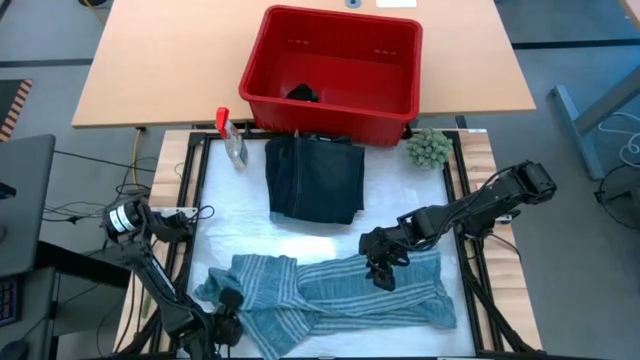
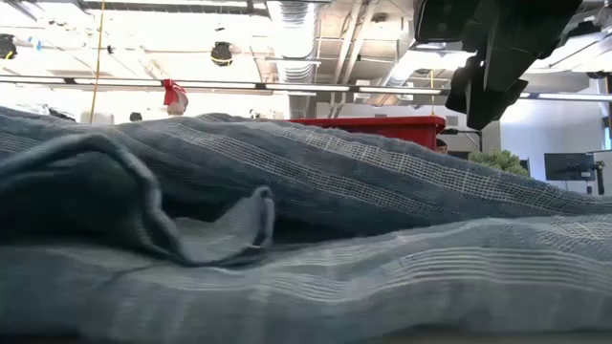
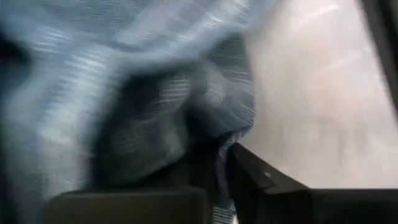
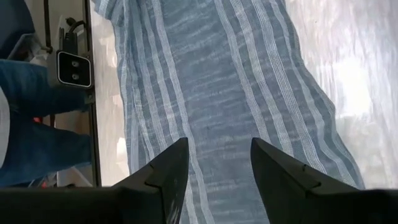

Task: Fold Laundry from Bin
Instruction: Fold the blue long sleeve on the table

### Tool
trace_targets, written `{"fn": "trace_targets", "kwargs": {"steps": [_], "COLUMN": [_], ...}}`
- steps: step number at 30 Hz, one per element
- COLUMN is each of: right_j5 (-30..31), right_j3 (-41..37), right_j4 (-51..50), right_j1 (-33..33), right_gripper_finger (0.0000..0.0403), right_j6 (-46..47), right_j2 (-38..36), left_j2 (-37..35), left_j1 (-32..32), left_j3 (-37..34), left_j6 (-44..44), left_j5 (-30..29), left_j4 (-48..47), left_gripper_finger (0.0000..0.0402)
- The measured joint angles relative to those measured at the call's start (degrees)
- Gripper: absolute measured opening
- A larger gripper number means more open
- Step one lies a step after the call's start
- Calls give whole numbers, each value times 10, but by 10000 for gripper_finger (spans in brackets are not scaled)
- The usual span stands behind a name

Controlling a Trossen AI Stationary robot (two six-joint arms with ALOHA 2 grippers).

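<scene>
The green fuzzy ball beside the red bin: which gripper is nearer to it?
Right. The right gripper hovers over the striped cloth, below the green ball; the left gripper is at the far front-left corner.

You're looking down on a pale wooden tabletop standing on a grey floor. Nearer you, a white work surface sits inside a black metal frame, and a yellow cable trails off the table's edge. From table height, you see a ceiling of exposed silver ducts and long bright light strips (the far room is washed out), with a dark monitor screen at the right.
</scene>
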Motion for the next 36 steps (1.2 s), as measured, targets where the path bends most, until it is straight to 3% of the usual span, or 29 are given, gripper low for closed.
{"fn": "trace_targets", "kwargs": {"steps": [2,8,12,16,22,25,32,36], "right_j5": [3,3,2,-5,-50,-58,8,62], "right_j3": [0,0,0,1,0,0,-20,-70], "right_j4": [0,0,10,84,181,190,95,81], "right_j1": [0,0,0,17,15,0,-3,-4], "right_gripper_finger": [198,198,198,198,198,197,171,153], "right_j6": [1,3,8,-6,-26,-26,-13,73], "right_j2": [0,0,0,19,101,121,167,163], "left_j2": [-10,-69,-127,-162,-152,-141,-139,-139], "left_j1": [1,15,22,27,27,27,25,31], "left_j3": [14,59,60,60,60,59,59,59], "left_j6": [-23,-64,-70,-91,-113,-140,-152,-153], "left_j5": [-16,-21,47,115,225,226,217,211], "left_j4": [-40,-104,-91,-57,28,17,3,-30], "left_gripper_finger": [9,1,0,0,0,0,0,0]}}
